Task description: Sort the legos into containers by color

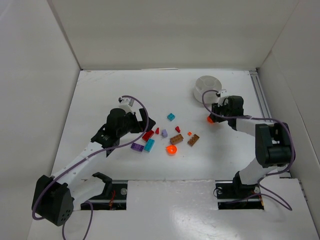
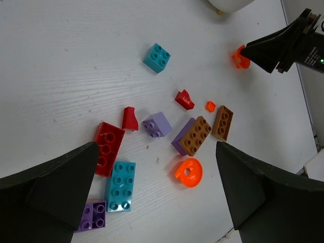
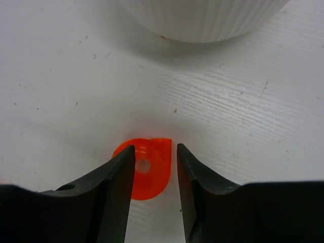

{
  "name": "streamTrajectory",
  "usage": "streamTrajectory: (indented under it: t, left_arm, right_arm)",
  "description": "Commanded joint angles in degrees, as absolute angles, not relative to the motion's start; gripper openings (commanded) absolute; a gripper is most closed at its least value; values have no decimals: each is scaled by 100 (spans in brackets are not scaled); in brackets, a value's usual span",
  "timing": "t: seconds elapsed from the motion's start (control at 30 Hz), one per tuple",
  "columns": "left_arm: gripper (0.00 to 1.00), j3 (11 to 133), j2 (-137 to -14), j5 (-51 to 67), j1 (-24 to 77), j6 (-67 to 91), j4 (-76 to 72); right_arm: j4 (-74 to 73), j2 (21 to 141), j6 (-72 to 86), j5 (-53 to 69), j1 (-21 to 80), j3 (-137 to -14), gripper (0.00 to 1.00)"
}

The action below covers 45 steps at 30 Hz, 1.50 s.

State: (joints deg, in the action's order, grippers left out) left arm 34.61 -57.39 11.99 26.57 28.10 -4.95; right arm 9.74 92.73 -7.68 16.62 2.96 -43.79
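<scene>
The legos lie loose mid-table: a red brick [image 1: 148,135], a teal brick [image 1: 149,145], a purple brick [image 1: 137,147], a lilac one [image 1: 164,133], two brown ones [image 1: 176,140], a small teal one [image 1: 171,117] and an orange round piece [image 1: 171,149]. My left gripper [image 1: 142,121] hangs wide open above this pile [image 2: 156,144]. My right gripper [image 1: 212,116] is low over a second orange round piece [image 3: 152,169] lying on the table. Its jaws stand narrowly apart astride it [image 3: 155,147]. The white tub [image 1: 205,87] stands just beyond.
White walls enclose the table on the left, back and right. A rail [image 1: 257,95] runs along the right edge. The tub's ribbed wall [image 3: 202,20] fills the top of the right wrist view. Small red pieces [image 2: 185,99] and a tiny orange one [image 2: 210,106] lie among the bricks.
</scene>
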Motion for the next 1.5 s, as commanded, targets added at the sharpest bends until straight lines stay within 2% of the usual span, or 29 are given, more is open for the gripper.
streamTrajectory:
  t: [0.0, 0.17, 0.23, 0.37, 0.53, 0.6, 0.83, 1.0, 1.23, 1.47]
  left_arm:
    - [100, 3489, -5704, 1248, 2689, 2786, -738]
    - [100, 3489, -5599, 1195, 2689, 2786, -686]
    - [100, 3489, -5599, 1143, 2689, 2786, -633]
    - [100, 3489, -5484, 1082, 2689, 2786, -580]
    - [100, 3437, -5353, 1081, 2689, 2839, -580]
    - [100, 3384, -5300, 1081, 2689, 2891, -580]
    - [100, 3331, -5238, 1081, 2689, 2892, -580]
    - [100, 3472, -5492, 1143, 2689, 2831, -580]
    - [100, 3894, -5880, 1090, 2689, 2672, -439]
    - [100, 4061, -6196, 1089, 2689, 2672, -571]
  right_arm:
    - [1450, 9334, -607, 1802, 185, -4271, 44]
    - [1564, 9466, -606, 1802, 185, -4219, 44]
    - [1564, 9466, -554, 1854, 185, -4166, 39]
    - [1617, 9414, -615, 1907, 185, -4044, 27]
    - [1670, 8887, -738, 2030, 185, -3823, 4]
    - [1670, 8519, -896, 2153, 185, -3675, 1]
    - [1213, 7271, -1414, 2276, 185, -3778, 0]
    - [662, 6707, -1818, 1489, 185, -4400, 0]
    - [168, 7065, -2267, -198, 422, -5606, 0]
    - [114, 8260, -2391, -912, 694, -6714, 0]
